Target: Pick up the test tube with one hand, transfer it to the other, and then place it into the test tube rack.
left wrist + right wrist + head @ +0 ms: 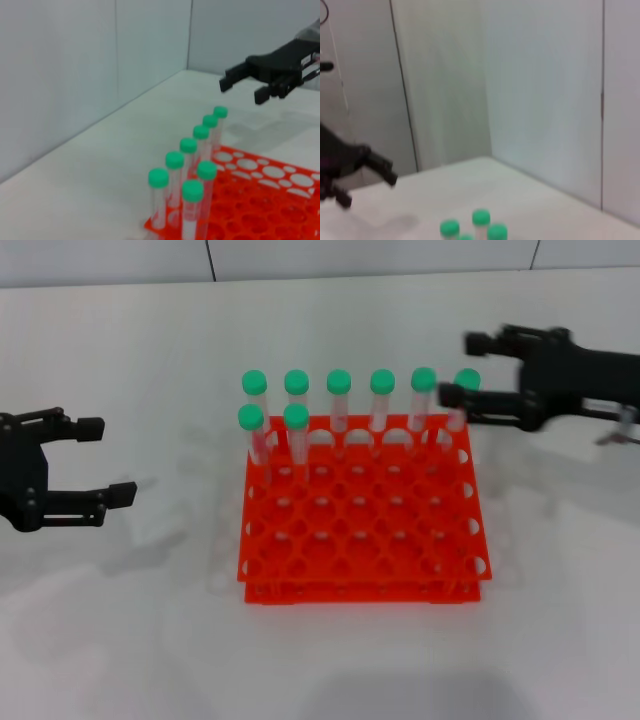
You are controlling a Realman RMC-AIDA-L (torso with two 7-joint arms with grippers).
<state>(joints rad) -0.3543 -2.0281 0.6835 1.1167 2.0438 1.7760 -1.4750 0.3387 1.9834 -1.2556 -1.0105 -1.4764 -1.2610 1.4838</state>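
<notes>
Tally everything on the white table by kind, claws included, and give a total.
Slim clear plastic tubes with green screw caps, standing in the rack: 8
Bright orange-red plastic rack with round holes: 1
Black two-fingered claws, left claw and right claw, both open and empty: 2
Total: 11

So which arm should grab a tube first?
Right, probably: the right gripper is open beside the far-right test tube in the test tube rack; the left gripper, also open, sits clear of it.
</notes>
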